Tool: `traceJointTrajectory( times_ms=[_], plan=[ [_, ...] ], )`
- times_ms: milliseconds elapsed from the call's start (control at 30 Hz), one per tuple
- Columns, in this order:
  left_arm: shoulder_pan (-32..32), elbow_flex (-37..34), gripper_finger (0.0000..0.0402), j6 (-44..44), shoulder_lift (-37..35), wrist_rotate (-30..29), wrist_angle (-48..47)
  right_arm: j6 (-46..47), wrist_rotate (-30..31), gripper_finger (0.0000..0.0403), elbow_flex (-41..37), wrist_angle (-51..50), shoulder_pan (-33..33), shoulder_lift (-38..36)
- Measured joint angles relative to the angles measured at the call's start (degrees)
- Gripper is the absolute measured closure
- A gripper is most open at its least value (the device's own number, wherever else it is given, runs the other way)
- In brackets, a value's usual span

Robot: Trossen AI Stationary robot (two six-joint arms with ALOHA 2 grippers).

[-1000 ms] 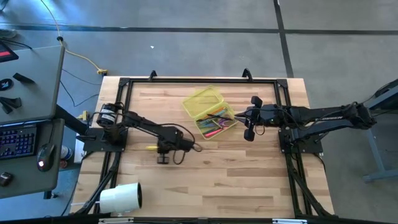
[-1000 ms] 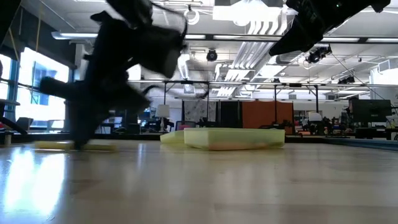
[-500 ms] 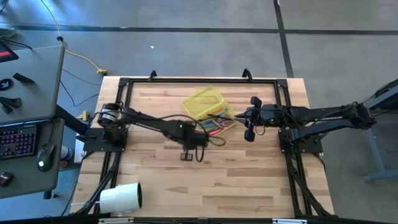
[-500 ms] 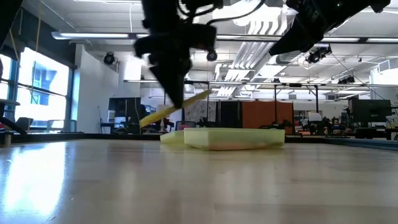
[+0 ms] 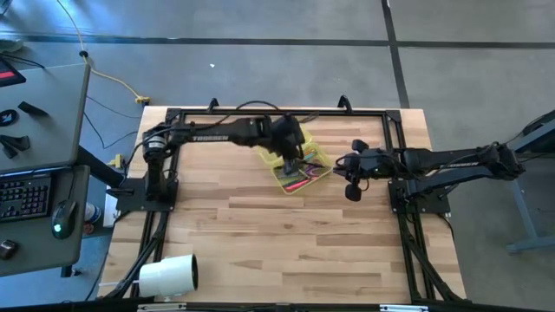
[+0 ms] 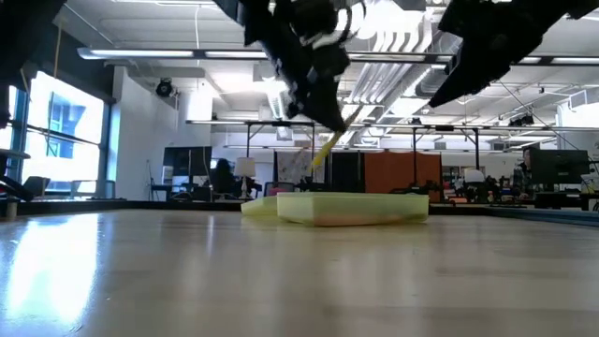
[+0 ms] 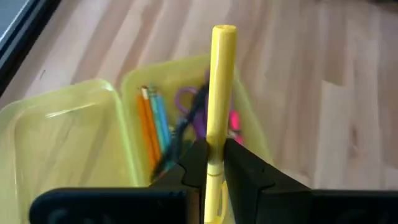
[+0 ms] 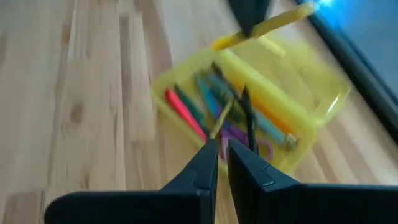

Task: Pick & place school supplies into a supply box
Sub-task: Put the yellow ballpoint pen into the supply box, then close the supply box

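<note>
The supply box [image 5: 293,158] lies open on the far middle of the table, its lid [image 7: 62,137] flat beside the tray [image 7: 186,112]. In the tray lie orange, blue, pink and green pens and purple-handled scissors [image 8: 249,134]. My left gripper [image 7: 214,149] hangs over the tray [image 5: 289,159], shut on a yellow marker [image 7: 217,93]. My right gripper [image 8: 219,149] waits just right of the box [image 5: 336,163], raised, fingers shut with nothing between them. My left gripper pinches the yellow marker's barrel [image 7: 215,155] between its two fingers, and most of the marker sticks out ahead of them. The fingers slant down from the table's left, across the marker. The marker [image 6: 328,148] is lifted clear and tilts down toward the tray.
A big white roll [image 5: 169,276] lies at the near left corner. Black frame rails [image 5: 277,111] run along the far edge and both sides. A side desk with a keyboard [image 5: 26,195] stands left of the table. Bare wood [image 5: 286,243] fills the near half.
My left gripper has lifted the yellow marker off the table's left middle and carried it up, rightward and toward the far edge, to a place over the box. The marker, flat on the wood a second ago, now hangs clear and tilted.
</note>
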Motion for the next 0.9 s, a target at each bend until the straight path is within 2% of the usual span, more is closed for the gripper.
traceJointTrajectory(
  times_ms=[100, 333, 600, 733, 800, 900],
  plan=[
    [2.1, -0.4, 0.0323, -0.2, 2.4, 1.1, -1.1, 0.0, -0.2, 0.0386, 0.0, -2.8, 0.0, 0.0],
    [1.9, -0.4, 0.0312, 2.6, 9.0, -0.3, -1.2, -1.0, -0.1, 0.0383, 0.0, -2.5, 0.0, 0.0],
    [0.8, -0.2, 0.0224, 7.9, 9.8, -6.0, 0.0, -2.9, 0.1, 0.0386, 0.0, -2.1, 0.0, 0.0],
    [0.9, 3.0, 0.0190, 4.8, 9.8, -7.9, -1.7, -3.0, 1.2, 0.0386, 0.0, -1.4, 0.0, 0.0],
    [0.9, 5.7, 0.0186, -0.4, 9.8, -11.6, -4.8, -3.0, 1.9, 0.0386, 0.0, -0.6, 0.0, 0.0],
    [0.9, 11.7, 0.0201, -0.8, 9.8, -22.2, -14.5, -3.0, 2.3, 0.0386, 0.0, 0.4, 0.0, 0.0]
  ],
)
